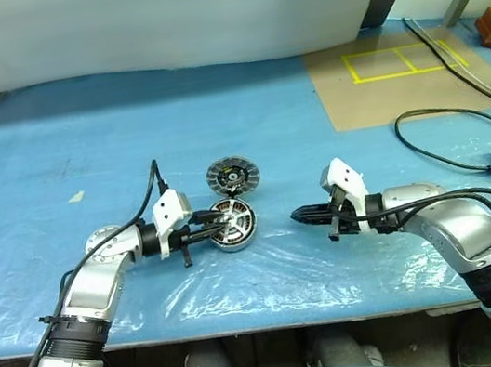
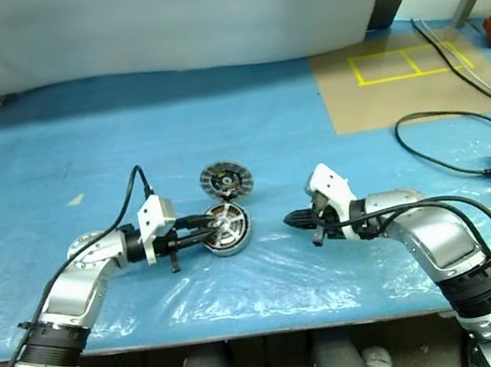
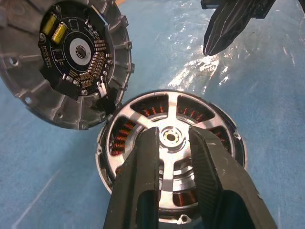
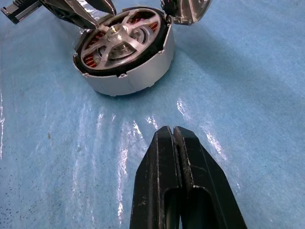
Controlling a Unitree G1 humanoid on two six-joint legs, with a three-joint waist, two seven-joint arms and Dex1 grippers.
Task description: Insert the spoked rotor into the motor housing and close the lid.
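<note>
- The left gripper reaches in roughly level from the left, and its 2 fingers stand a little apart, straddling the silver hub of the spoked rotor.
- Whether the fingers press on the hub or only flank it, I cannot tell.
- The rotor already lies flat inside the motor housing, with copper windings showing between its spokes, so the insert step looks done.
- The lid lies just beyond the housing, on the far side from the left gripper's wrist. In the left wrist view its rim overlaps the housing's; I cannot tell whether they touch.
- The lid lies with its dark circuit side up, so closing likely calls for lifting it, perhaps turning it over, and bringing it back across a short gap onto the housing.
- The left gripper is the nearer to the lid.
- The right gripper hangs well apart to the right of the housing, pointing at it, with its fingers pressed together on nothing.
- All parts rest on a blue sheet under glossy, wrinkled clear film, with open room around them.
- Black cables lie far off to the right.
</note>
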